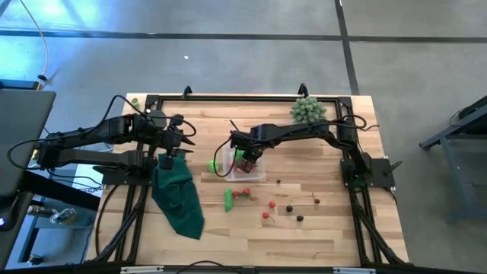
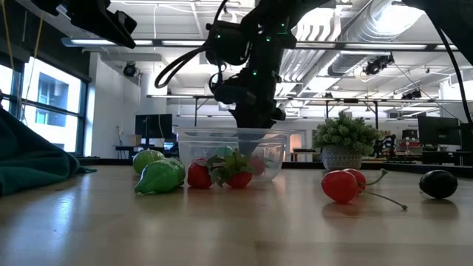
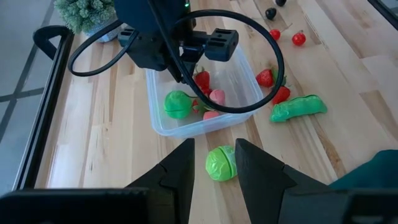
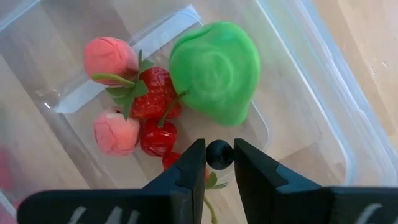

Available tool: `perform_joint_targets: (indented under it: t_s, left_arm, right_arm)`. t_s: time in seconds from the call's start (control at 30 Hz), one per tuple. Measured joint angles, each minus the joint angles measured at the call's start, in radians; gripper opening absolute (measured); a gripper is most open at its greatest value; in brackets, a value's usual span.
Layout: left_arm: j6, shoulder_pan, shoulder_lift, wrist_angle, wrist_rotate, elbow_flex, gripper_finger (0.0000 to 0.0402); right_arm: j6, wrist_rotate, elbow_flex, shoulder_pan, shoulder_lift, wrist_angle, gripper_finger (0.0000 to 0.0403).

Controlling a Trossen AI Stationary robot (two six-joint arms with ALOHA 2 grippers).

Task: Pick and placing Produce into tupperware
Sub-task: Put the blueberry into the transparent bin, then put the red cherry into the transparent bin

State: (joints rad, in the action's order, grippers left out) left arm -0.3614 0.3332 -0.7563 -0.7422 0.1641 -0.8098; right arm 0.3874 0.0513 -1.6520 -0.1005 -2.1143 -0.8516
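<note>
Wooden table [image 2: 236,229], cherries [image 2: 341,185], office behind

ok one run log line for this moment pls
right tool: over tupperware, shut on dark berry | left tool: open, above green produce on table beside tupperware | loose produce on table

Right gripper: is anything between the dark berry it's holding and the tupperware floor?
Yes, a red fruit lies below it. The right gripper pinches a small dark berry over the tupperware. Bare floor lies beside the green piece, strawberry and pink pieces.
</note>
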Motion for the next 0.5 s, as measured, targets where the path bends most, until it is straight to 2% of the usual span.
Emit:
perform_joint_targets:
  t_s: [0.3,0.5]
  left_arm:
    - [0.000,0.000,0.000,0.000,0.000,0.000,0.0106]
    - [0.000,0.000,0.000,0.000,0.000,0.000,0.0106]
  right_arm:
    - [0.000,-0.009,0.000,0.000,0.000,0.000,0.0070]
    - [0.000,0.010,0.000,0.000,0.000,0.000,0.0107]
